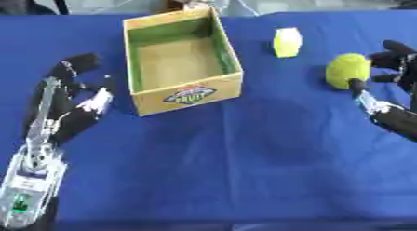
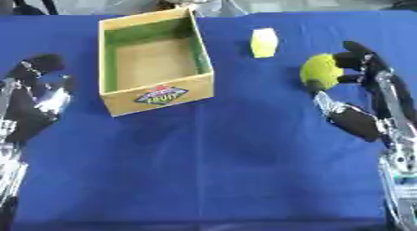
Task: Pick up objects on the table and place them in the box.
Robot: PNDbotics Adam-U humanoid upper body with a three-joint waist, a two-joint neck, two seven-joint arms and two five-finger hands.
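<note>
So the left hand is just hovering above the blue desk left of the box, fingers spread and relaxed, holding nothing. The left eye view gets its whole forearm down to the silver wrist part; the right eye view crops most of that off at the edge.

The cardboard box sits upright toward the back, open top, green inner walls, nothing visible inside. There's a logo on the front, only "FRUIT" is sort of readable.

Right of the box, a small pale yellow block stands on its own, apart from everything.

Further right, the right hand is hovering open above a yellow-green round thing, not holding it. The right eye view shows the whole hand and arm, the left eye view cuts it off. The thing is resting on the desk.
</note>
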